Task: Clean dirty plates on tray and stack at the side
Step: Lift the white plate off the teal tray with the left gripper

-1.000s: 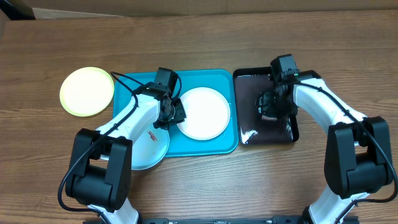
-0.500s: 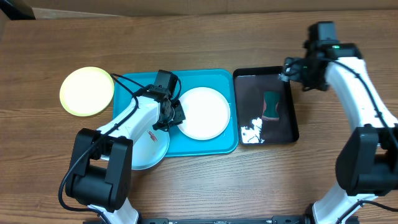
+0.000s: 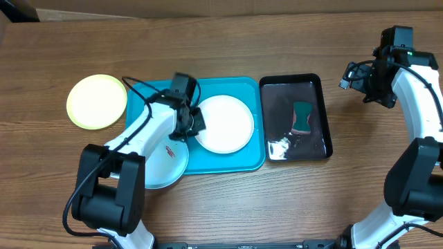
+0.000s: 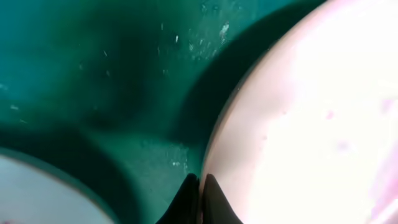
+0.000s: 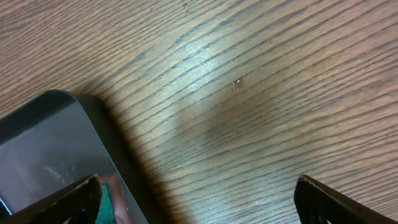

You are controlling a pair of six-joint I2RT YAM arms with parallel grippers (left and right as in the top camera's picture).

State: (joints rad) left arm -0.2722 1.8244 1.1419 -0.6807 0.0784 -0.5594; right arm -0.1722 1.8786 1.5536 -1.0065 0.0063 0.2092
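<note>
One plate in the left arm's pinch

Left gripper (image 4: 200, 190) is pinching the left rim of the white plate (image 3: 225, 126), jaws almost closed. The plate is lying in the tray (image 3: 239, 84), stretching rightward from the fingertips. The green plate (image 3: 97, 102) is sitting on the table left of the tray, so stacking likely means carrying leftward, the left arm being nearer. Right gripper (image 5: 198, 186) is hanging wide open, empty, far right beyond the black tray (image 3: 277, 93).
</note>
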